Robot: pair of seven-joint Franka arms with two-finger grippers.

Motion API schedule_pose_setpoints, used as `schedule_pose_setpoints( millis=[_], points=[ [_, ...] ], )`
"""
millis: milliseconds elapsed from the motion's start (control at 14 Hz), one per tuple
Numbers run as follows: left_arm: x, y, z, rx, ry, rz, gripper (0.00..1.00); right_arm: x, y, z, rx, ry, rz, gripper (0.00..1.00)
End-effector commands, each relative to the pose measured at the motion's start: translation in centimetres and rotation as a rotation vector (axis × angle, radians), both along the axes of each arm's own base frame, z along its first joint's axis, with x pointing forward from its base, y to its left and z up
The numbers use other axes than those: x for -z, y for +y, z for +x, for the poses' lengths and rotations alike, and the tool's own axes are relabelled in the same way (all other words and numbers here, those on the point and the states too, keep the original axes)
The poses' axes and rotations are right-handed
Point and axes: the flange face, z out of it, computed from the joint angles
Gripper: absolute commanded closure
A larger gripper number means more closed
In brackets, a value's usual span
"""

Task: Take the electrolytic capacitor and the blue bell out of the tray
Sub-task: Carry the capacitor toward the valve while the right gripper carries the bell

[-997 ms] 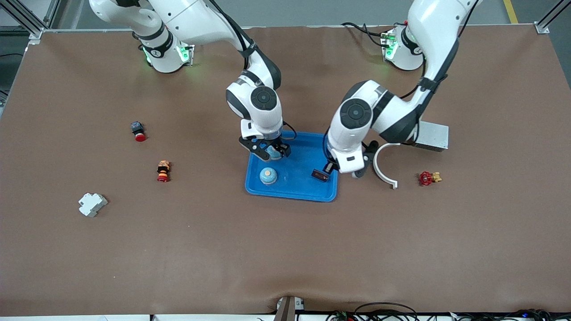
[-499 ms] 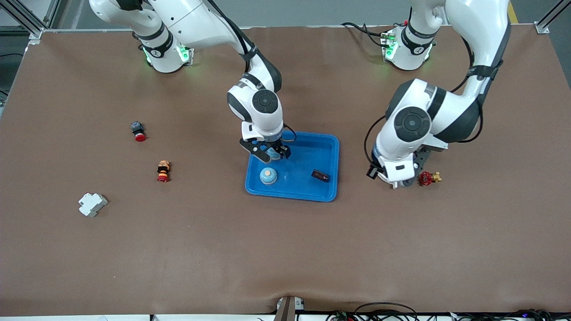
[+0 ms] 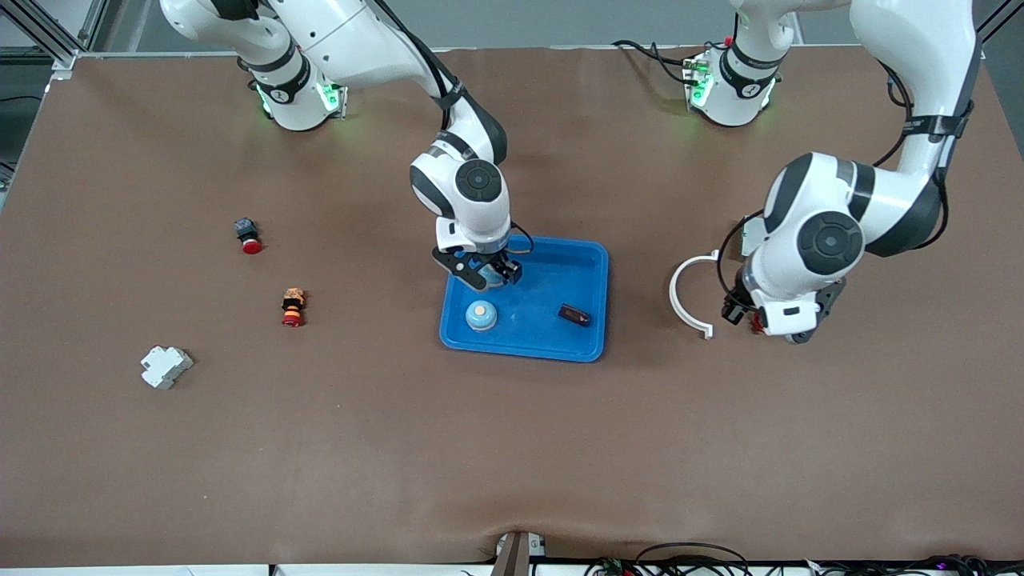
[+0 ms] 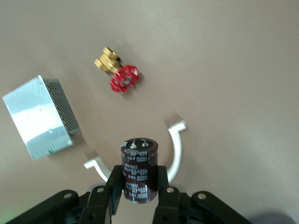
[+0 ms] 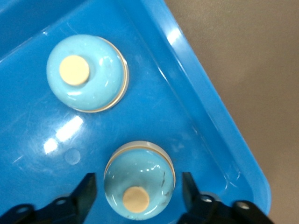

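Glossy brown-purple sleeving is showing in the left wrist view, where the left end effector (image 4: 139, 183) is clamping an electrolytic capacitor (image 4: 139, 169) upright between narrow jaws. It is hanging over the bare bench (image 3: 512, 448) at about three o'clock from the tray (image 3: 590, 264) in the front view, just beside a white curved bracket (image 4: 176, 148) and a red-handled brass valve (image 4: 119, 77), with a silver perforated metal box (image 4: 39, 116) nearby. "400V" is reading clearly on the sleeve; the smaller print beneath is too fine to make out. A second capacitor (image 3: 574, 315) is lying at the tray's four o'clock. The right end effector (image 5: 138, 186) is sitting low in the tray at about ten o'clock, its fingers (image 5: 88, 187) standing either side of a blue bell (image 5: 139, 183) with a slim gap showing on each side, so nothing is being held yet. A second bell (image 5: 87, 73) is resting at the tray's eight o'clock, carrying no lettering. By my judgement, the capacitor's removal is nearly finishing and the bell's grasp is just beginning: next, the left arm is needing to lower and release onto open bench, while the right is needing to close squarely on the slick dome and lift clear of the rim.
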Motion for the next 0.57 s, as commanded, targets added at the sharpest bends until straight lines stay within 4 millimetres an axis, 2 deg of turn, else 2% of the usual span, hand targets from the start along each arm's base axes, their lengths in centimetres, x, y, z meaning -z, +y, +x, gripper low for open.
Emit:
schedule_pose_setpoints(
  millis=[0,142,427,499],
  points=[
    [0.7,2.9,0.2,0.035,-0.015,-0.006,1.0,0.0,1.0,0.2,0.03,-0.05,0.009,1.0],
    [2.3,2.8,0.2,0.037,-0.041,-0.025,1.0,0.2,0.9,0.2,0.038,-0.053,0.009,1.0],
    [5.7,3.4,-1.1,0.032,-0.033,-0.038,1.0,-0.9,0.0,1.1,-0.002,-0.033,-0.019,1.0],
    [6.6,4.1,-1.5,0.023,-0.043,-0.044,1.0,-2.9,-0.3,1.6,-0.028,-0.025,-0.032,1.0]
  ],
)
